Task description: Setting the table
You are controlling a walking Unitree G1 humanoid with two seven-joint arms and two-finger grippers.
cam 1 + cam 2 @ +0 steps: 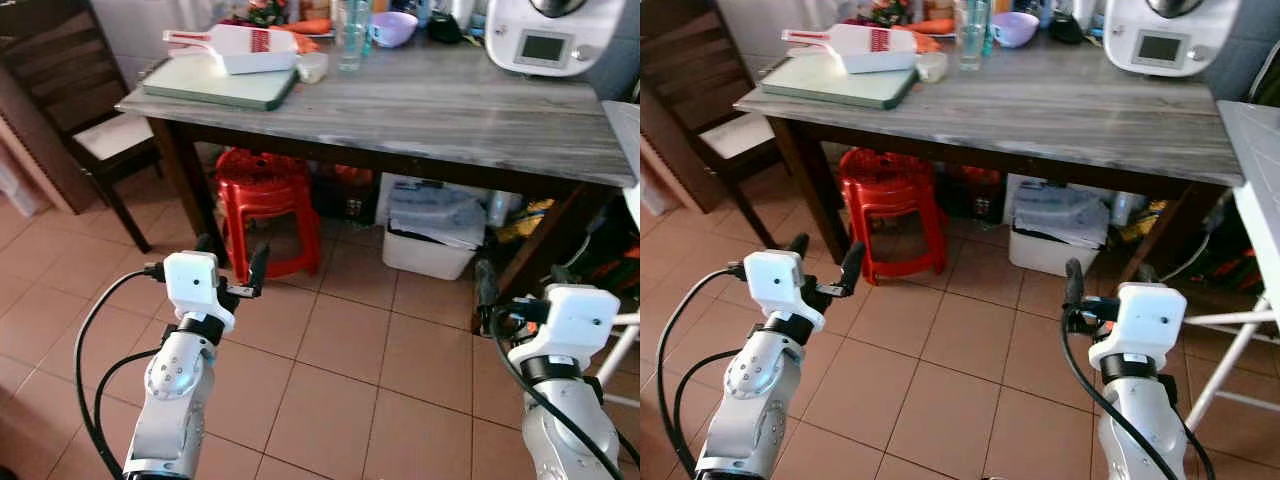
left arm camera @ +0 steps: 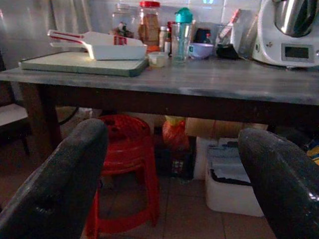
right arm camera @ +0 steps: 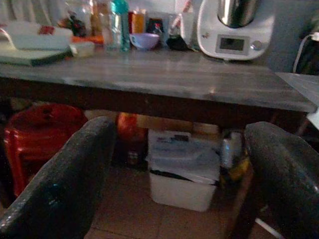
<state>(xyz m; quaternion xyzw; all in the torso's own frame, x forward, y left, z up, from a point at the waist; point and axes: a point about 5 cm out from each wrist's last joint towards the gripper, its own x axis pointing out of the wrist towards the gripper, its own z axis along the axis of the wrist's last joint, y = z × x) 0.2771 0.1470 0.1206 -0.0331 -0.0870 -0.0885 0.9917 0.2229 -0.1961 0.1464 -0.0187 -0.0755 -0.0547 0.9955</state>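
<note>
Grey wooden table (image 1: 420, 110) ahead, left tool (image 1: 232, 262) spread, right tool (image 1: 1110, 290) spread, both empty

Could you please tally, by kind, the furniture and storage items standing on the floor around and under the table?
Wooden table: 1
Dark wooden chair: 1
Red plastic stool: 1
White lidded bin: 1
White-legged table: 1
Total: at least 5
</note>
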